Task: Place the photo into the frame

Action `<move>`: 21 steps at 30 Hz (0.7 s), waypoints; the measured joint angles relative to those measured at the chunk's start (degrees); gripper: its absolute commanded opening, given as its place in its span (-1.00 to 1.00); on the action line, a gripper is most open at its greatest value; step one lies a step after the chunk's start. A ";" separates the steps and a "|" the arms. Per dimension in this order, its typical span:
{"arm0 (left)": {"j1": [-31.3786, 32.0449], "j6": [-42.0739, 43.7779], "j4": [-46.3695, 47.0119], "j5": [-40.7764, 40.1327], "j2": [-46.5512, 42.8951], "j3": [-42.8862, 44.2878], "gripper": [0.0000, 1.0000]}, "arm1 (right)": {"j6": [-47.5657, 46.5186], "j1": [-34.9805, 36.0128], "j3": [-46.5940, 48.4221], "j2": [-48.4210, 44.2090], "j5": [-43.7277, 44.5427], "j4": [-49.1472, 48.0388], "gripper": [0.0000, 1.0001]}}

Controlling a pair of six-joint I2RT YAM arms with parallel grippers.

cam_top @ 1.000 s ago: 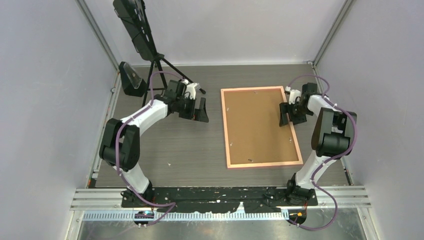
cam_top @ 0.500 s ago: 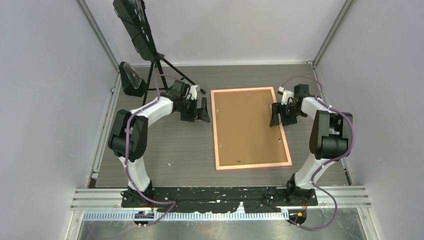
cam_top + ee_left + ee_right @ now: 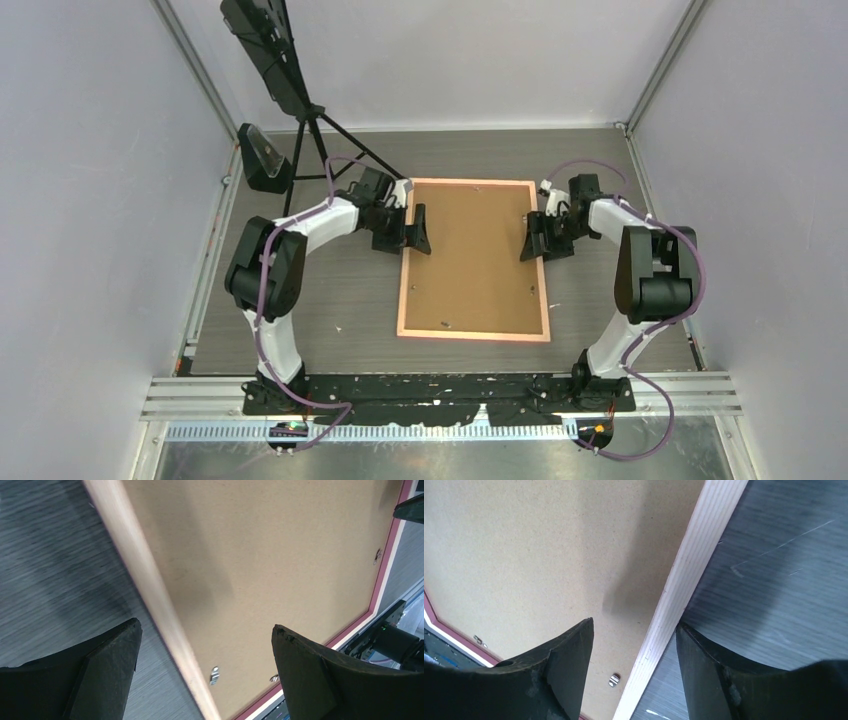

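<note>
Currently the frame [image 3: 474, 336] lies face down, backing board [image 3: 472, 255] uppermost; the photo is not in view. Left gripper [image 3: 205, 630] straddles the frame's left rail, jaws wide apart; right gripper [image 3: 634, 625] straddles its right rail, jaws apart, clamping nothing. Judged light, rigid, slippery: grip both rails mid-length

A dark grey table [image 3: 330, 290] with a wood-grain surface fills the middle of the top view. Pale grey walls [image 3: 90, 200] close it on the left, the right and the far side. In the upper left stands a black tripod [image 3: 318, 130], which carries a long black device [image 3: 262, 50] tilted toward the upper left corner. Just left of the tripod legs sits a small black wedge-shaped box [image 3: 262, 160]. At the centre lies a plain brown backing board [image 3: 478, 255], flat on the table. Small metal clips [image 3: 214, 675] show near its edges. Along the bottom runs a silver metal rail [image 3: 700, 395].
</note>
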State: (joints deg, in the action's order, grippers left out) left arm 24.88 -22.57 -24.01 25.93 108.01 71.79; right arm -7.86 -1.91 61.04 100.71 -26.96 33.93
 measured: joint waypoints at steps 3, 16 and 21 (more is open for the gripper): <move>0.57 -0.09 -0.02 0.07 0.07 -0.04 0.98 | 0.63 0.90 -1.55 -1.22 -0.13 0.15 0.34; 2.01 0.35 0.59 0.09 0.46 -1.36 0.98 | 0.48 1.42 -3.54 -3.17 0.04 0.90 0.31; 2.95 0.55 0.59 0.07 0.44 -1.36 0.98 | -0.04 1.27 -4.59 -4.83 1.22 2.01 0.30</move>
State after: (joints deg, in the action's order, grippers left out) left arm 27.83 -22.02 -23.42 26.00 108.44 70.43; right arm -7.90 -0.64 56.45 95.88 -25.74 35.94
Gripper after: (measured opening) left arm 0.991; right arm 0.654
